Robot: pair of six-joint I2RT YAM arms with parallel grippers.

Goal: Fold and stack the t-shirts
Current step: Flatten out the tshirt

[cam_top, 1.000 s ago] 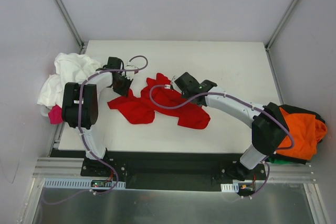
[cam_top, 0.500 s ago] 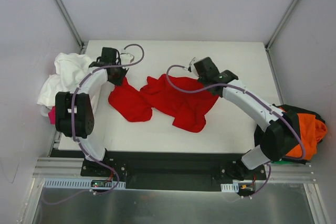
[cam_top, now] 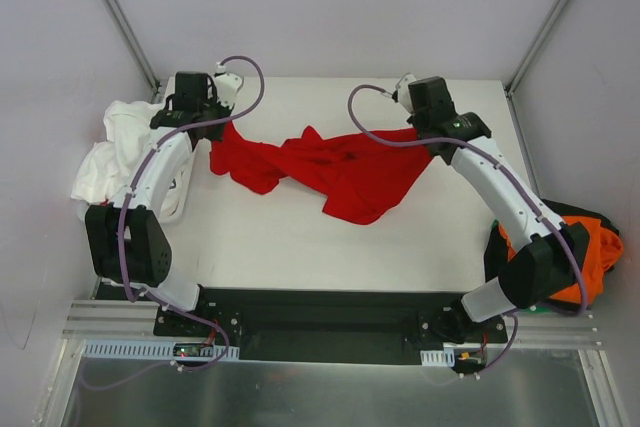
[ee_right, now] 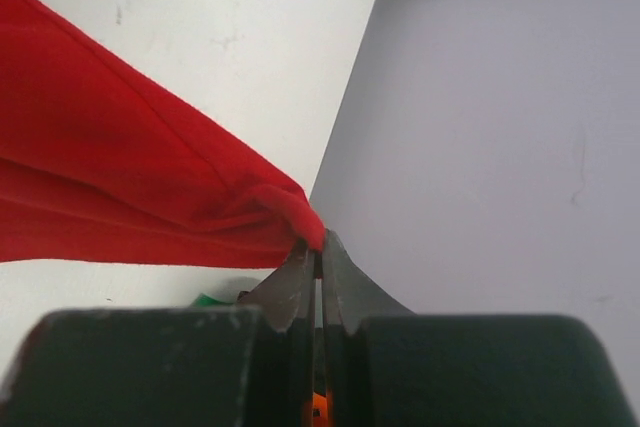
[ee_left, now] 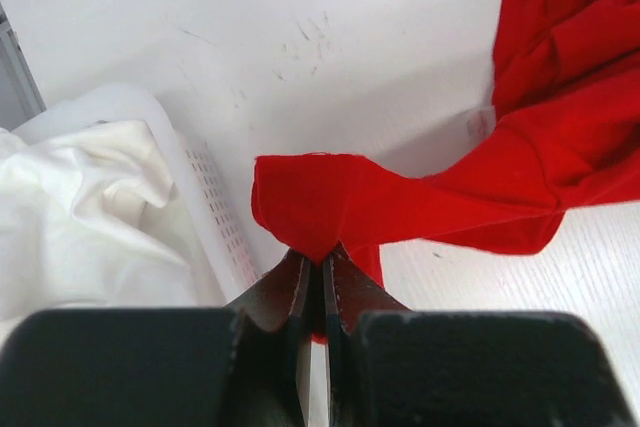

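– One red shirt [cam_top: 330, 167] is stretching across the upper middle of the overhead view, and its crumpled middle is sagging onto the table [cam_top: 300, 247]. Which step is this, do you think?
– Spreading out, I'd say. No fold is being made yet. The left gripper [ee_left: 322, 262] is pinching a corner of the cloth, jaws pressed together on it, at the upper left just beside the white basket [ee_left: 215, 217].
– And the right gripper [ee_right: 318, 247]?
– Its jaws are likewise clamping on a bunched edge of the shirt, at the upper right near the table's far corner.
– So the cloth is being held taut between them?
– Only partly. The middle is lying twisted and wrinkled. The next move is probably calling for drawing both ends further apart, then laying the shirt flat before any folding.
– What is waiting around it?
– A white shirt [cam_top: 120, 142] is sitting heaped in the basket at the left edge. An orange shirt [cam_top: 590, 247] is lying bundled at the lower right, past the table's edge. Neither is looking folded, so the job is seeming early.
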